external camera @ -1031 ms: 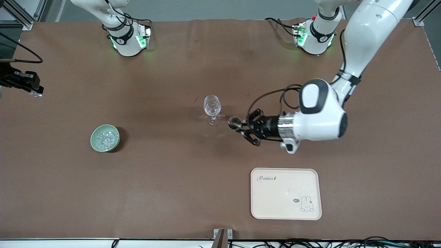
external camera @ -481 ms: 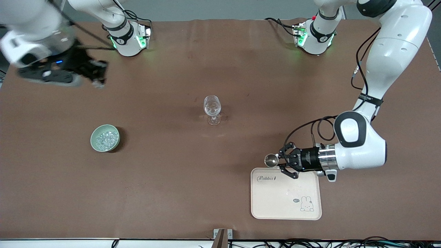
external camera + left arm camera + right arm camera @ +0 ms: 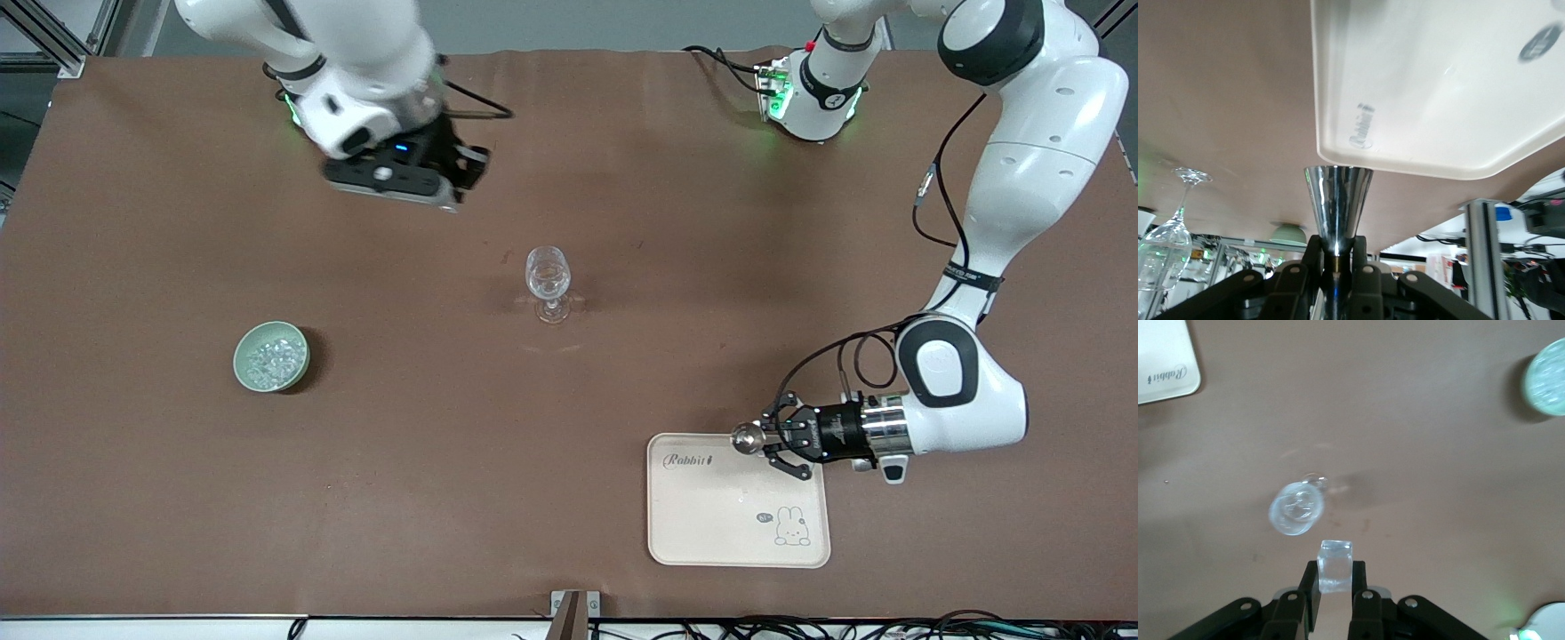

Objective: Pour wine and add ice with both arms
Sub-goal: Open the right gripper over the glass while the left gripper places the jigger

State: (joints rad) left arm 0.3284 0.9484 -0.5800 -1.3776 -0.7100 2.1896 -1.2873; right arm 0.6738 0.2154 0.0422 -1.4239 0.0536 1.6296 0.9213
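Right gripper point(image 3: 467, 173) was clamped on a clear ice cube point(image 3: 1335, 565), carried high over the table near the wine glass point(image 3: 548, 283), likely for dropping in; remaining ice point(image 3: 270, 360) sat in the green bowl point(image 3: 246, 345) toward the right arm's end. Left gripper point(image 3: 766, 442), shut on a steel jigger point(image 3: 745, 437), held it over the cream tray point(image 3: 711, 516) edge, probably to set it down

ice point(image 3: 270, 361) in bowl point(image 3: 245, 348), glass point(image 3: 547, 283) mid-table

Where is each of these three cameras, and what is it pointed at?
Front view: high across the table, facing both arms; left pincer holds a metal cup over the tray.
Left wrist view: on that wrist, past its shut pincer toward the tray.
Right wrist view: over the wine glass, its pincer gripping an ice cube.
All three show the wine glass.
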